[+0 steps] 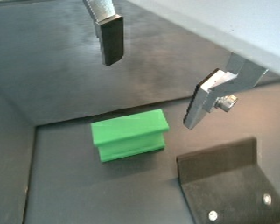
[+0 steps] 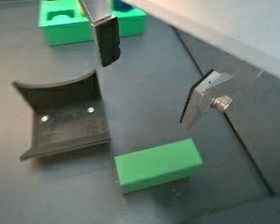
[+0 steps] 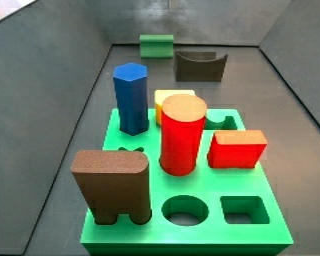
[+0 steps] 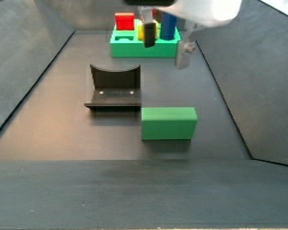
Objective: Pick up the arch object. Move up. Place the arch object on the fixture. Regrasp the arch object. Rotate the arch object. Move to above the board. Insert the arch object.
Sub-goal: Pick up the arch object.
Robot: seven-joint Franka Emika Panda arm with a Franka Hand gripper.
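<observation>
Gripper (image 2: 149, 72) hangs above the floor, jaws spread, nothing between them. Arch object (image 4: 168, 123) lies flat just beside the fixture (image 4: 114, 87); board (image 3: 190, 195) well apart, carrying pegs. No writing legible.

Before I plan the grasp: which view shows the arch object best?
A side view: the arch object lies large and unobstructed beside the fixture, the open gripper beyond. Both wrist views show it too; the far side view shows it tiny.
</observation>
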